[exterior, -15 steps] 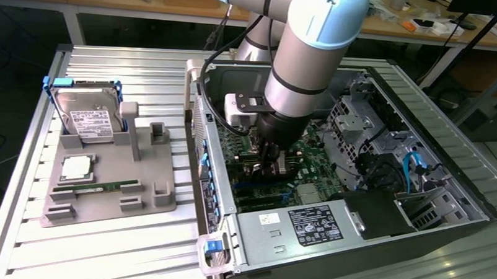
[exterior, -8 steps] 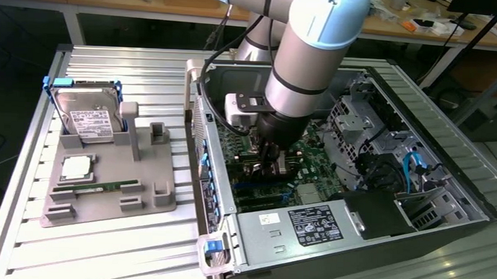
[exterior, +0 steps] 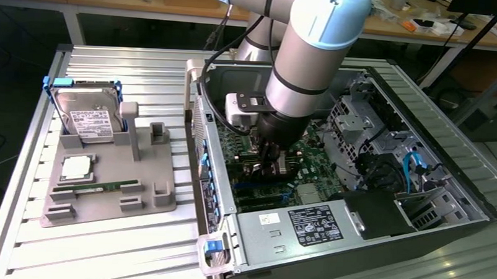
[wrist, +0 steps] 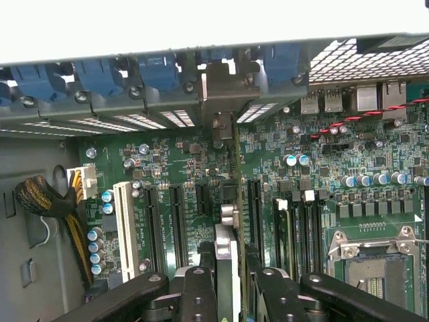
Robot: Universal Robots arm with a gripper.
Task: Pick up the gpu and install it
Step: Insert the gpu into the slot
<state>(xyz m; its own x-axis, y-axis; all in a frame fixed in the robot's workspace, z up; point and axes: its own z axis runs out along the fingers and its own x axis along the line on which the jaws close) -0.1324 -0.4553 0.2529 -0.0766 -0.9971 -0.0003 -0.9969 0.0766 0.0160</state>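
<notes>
The gpu [wrist: 226, 245] stands on edge between my fingers, seen edge-on as a thin card with a silver edge. It runs over the green motherboard [wrist: 188, 168] toward the case's rear wall, where its metal bracket end [wrist: 222, 94] meets the slot openings. It lines up with the black expansion slots; I cannot tell whether it is seated in one. My gripper [wrist: 231, 292] is shut on it, with black fingers [wrist: 196, 295] on either side. In the exterior view my gripper [exterior: 268, 165] reaches down into the open computer case [exterior: 446, 152].
A grey fixture tray [exterior: 159, 201] at the exterior view's left holds a hard drive [exterior: 88, 118], a processor [exterior: 76, 166] and a RAM stick [exterior: 93, 187]. Around the gripper are the power supply [exterior: 304, 225], drive cage [exterior: 357, 118], CPU socket [wrist: 375, 268], white slot [wrist: 124, 228] and cable bundle [wrist: 50, 198].
</notes>
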